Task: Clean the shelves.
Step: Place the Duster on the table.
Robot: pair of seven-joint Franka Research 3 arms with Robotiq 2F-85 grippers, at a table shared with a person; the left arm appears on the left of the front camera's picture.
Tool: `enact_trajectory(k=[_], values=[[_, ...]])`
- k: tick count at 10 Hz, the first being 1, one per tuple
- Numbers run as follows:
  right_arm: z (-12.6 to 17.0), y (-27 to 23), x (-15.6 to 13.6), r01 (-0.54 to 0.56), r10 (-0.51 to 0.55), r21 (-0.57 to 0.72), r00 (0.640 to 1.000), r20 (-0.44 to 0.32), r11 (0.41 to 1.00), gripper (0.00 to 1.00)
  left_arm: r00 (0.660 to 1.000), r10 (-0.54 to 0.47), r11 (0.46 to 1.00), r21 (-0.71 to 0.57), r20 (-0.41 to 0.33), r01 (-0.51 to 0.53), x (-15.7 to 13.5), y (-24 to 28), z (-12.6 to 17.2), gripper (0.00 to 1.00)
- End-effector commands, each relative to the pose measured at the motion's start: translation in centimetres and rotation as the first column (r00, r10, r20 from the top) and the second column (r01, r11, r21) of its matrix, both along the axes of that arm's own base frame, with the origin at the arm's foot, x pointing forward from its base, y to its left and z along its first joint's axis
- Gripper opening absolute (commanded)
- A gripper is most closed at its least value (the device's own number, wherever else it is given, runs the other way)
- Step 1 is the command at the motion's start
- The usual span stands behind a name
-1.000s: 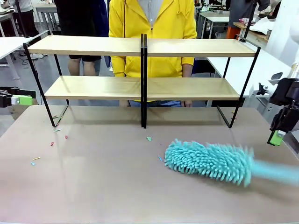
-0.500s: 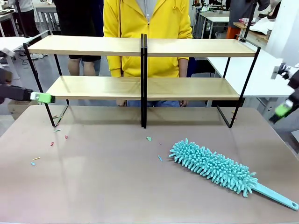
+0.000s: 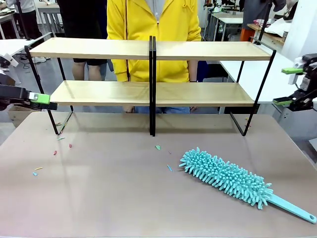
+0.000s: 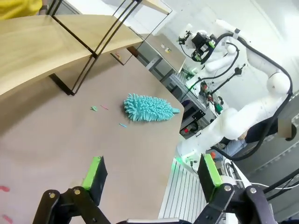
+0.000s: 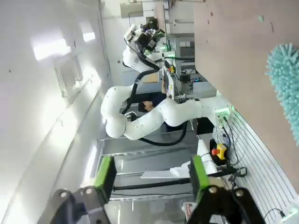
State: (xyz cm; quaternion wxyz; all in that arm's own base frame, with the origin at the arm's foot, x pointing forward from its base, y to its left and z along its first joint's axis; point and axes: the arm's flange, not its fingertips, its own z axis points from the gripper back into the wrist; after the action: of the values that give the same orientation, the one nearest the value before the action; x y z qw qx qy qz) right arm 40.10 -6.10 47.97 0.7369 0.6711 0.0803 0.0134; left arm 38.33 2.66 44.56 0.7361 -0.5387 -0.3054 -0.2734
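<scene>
Frontally, we see the shelves (image 3: 151, 72) standing at the far half of the brown table (image 3: 99, 188): two long light-wood boards in a thin black frame with a black centre divider, both boards bare. A person in a yellow top (image 3: 153, 29) stands behind the rack. The teal duster (image 3: 228, 179) lies flat on the table, in front of the rack's right half and well apart from it, its handle pointing toward the near right corner. Small coloured scraps (image 3: 54, 152) lie on the table near the rack's left foot. The left gripper (image 3: 42, 99) hangs at the left edge beside the lower board; we cannot tell its jaw state in this view. The right gripper (image 3: 287, 87) hangs at the right edge, off the table, its two green pads apart with nothing between them.

From the left wrist, we see the left gripper (image 4: 152, 175) with jaws wide apart and empty, above the table. The duster (image 4: 149, 108) lies farther off, and part of the shelves (image 4: 51, 46) crosses the upper left. The other white arm (image 4: 243, 93) stands beyond the table edge.

From the right wrist, we see the right gripper (image 5: 152, 175) with jaws apart and empty, aimed away from the table. The duster's fringe (image 5: 285, 79) shows at the right edge. A box with a red button (image 5: 219, 151) sits on the base; we can read no writing
</scene>
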Motion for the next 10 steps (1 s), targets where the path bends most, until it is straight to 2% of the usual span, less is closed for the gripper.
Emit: enact_trajectory(k=[1, 10], values=[[0.76, -1.04, -0.77, -0.087, 0.094, -0.054, 0.985, 0.143, 0.995, 0.75, 1.0, -0.02, 1.0, 0.005, 0.016, 0.02, 0.11, -0.64, -0.13, 1.0], [0.76, -1.04, -0.77, -0.087, 0.094, -0.054, 0.985, 0.143, 0.995, 0.75, 1.0, -0.02, 1.0, 0.005, 0.016, 0.02, 0.11, -0.64, -0.13, 1.0]])
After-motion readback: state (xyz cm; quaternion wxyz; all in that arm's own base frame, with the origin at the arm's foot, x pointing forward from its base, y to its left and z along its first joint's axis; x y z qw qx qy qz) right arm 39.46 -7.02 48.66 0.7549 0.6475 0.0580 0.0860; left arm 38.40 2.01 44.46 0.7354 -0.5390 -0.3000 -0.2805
